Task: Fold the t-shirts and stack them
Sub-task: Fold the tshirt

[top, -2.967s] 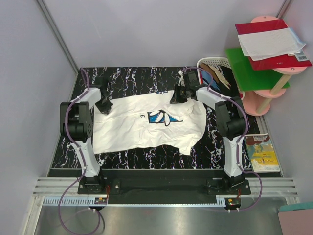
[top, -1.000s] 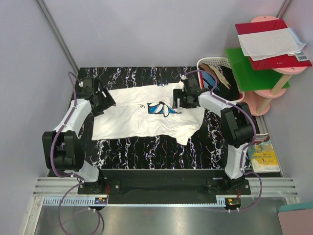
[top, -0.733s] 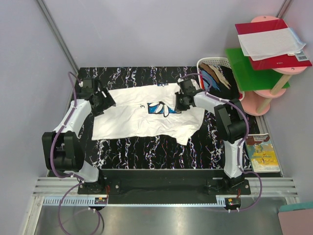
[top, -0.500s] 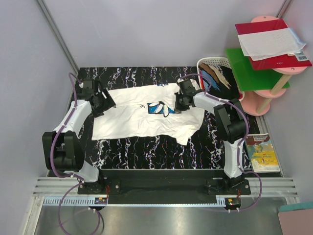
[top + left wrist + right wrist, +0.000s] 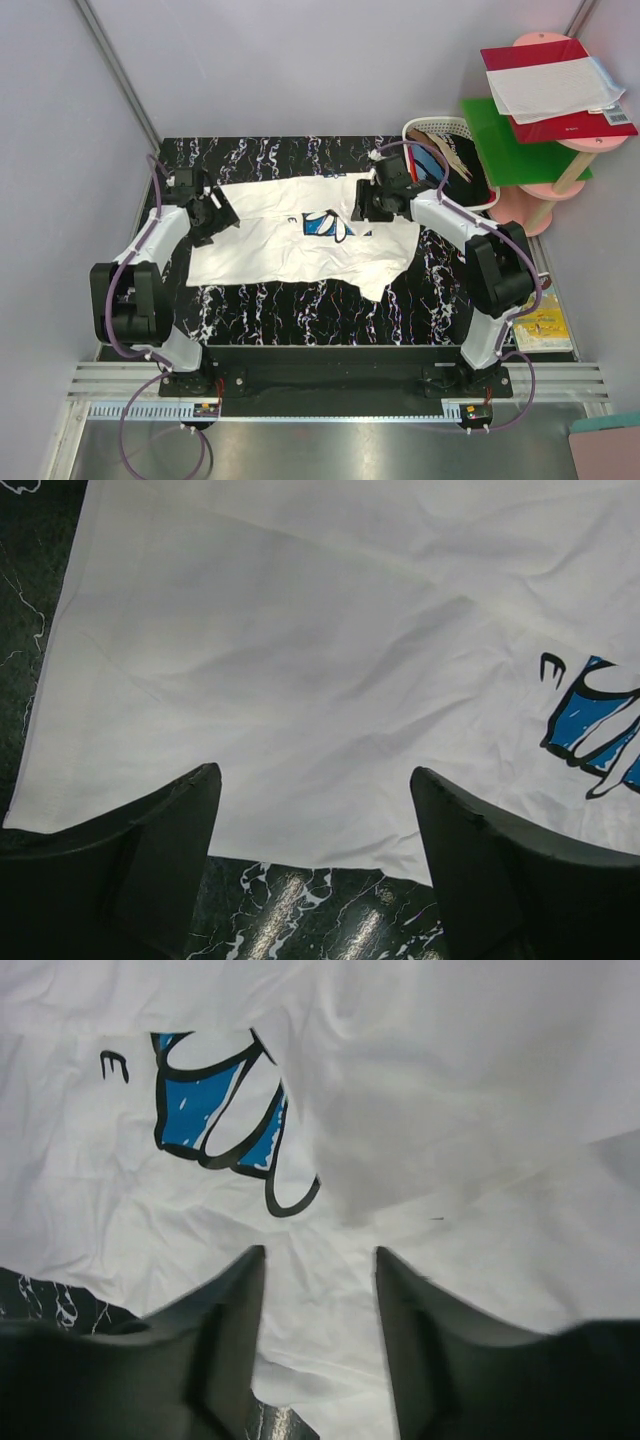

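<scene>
White t-shirt (image 5: 290, 250) with blue print spread across the far half of the black marbled table (image 5: 300, 312), left arm stretched toward the far-left corner, left gripper (image 5: 212, 213) jaws released over the shirt's left edge, right gripper (image 5: 375, 203) jaws parted, empty, beside the print

2 arms (image 5: 447, 212) | white links | black joints | purple cables (image 5: 122, 428) | left hand (image 5: 315, 780) black, wedge fingers

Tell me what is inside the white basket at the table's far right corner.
The white basket holds a crumpled heap of t-shirts: tan, blue and dark cloth shows. How many there are, and whatever lies under the top layer, is covered.
</scene>
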`<state>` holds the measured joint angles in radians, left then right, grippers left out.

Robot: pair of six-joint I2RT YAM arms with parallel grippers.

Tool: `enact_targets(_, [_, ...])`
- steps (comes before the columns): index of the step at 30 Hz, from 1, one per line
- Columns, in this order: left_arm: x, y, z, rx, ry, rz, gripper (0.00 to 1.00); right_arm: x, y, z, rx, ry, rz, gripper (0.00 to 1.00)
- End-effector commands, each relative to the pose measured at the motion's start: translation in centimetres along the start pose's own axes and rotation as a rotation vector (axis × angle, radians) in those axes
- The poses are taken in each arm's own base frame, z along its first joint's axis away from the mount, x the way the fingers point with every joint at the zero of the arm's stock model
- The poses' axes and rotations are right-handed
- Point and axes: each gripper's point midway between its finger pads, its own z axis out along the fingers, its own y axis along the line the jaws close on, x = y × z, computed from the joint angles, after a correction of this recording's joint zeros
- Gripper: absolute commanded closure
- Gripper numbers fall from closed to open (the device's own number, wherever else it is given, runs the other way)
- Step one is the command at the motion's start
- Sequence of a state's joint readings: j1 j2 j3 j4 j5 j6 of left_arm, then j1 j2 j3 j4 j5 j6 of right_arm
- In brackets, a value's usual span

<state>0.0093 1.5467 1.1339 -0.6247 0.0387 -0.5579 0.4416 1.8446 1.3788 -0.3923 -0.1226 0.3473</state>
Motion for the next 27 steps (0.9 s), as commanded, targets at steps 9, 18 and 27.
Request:
enact_targets(9, [3.0, 0.5, -0.8, 0.035, -0.005, 0.032, 0.10, 6.2, -0.1, -8.7, 0.009, 0.000, 0.081, 0.20])
enact_targets(18, [4.6, 1.3, -0.7, 0.012, 0.006, 0.047, 0.09, 9.9, -0.4, -10.3, -0.002, 0.074, 0.178, 0.37])
enact_targets(27, [4.9, 2.8, -0.3, -0.062, 0.002, 0.038, 0.08, 15.0, -1.2, -8.9, -0.011, 0.195, 0.291, 0.52])
